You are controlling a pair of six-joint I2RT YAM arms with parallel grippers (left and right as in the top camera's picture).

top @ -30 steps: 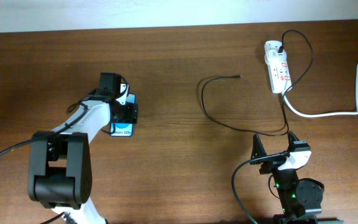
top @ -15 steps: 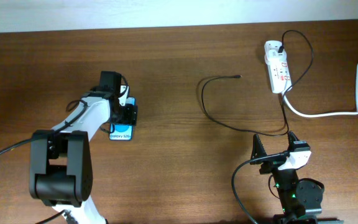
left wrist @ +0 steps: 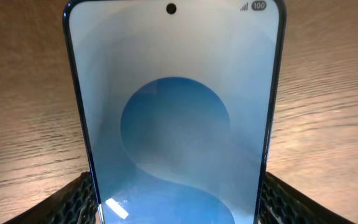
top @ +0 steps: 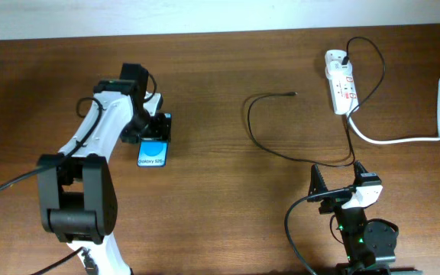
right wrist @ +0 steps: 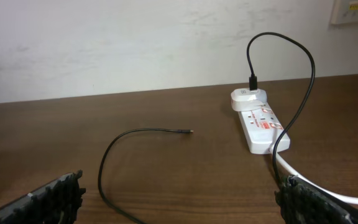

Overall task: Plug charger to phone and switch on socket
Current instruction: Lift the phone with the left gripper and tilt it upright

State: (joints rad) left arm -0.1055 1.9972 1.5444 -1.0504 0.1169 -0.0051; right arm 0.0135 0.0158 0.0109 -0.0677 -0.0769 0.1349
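Note:
The phone (top: 152,154) is held above the table at the left, blue screen up. My left gripper (top: 157,128) is at its far end. In the left wrist view the phone (left wrist: 176,112) fills the frame and both jaws (left wrist: 176,202) press its long edges. The charger (top: 252,116) is a thin black cable; its plug tip (top: 292,94) lies loose mid-table, and the tip shows in the right wrist view (right wrist: 190,131). The socket (top: 341,84) sits at the far right, also in the right wrist view (right wrist: 260,123). My right gripper (top: 336,180) is open and empty (right wrist: 182,205), near the front edge.
The socket's thick white lead (top: 403,140) curves right and off the table's right side. The black cable's other end is plugged into a white adapter (top: 334,58) on the socket. A pale wall runs along the table's back edge.
My left arm has risen and turned. More of the phone's screen shows below the gripper, and it has shifted slightly right. The right arm has not moved.

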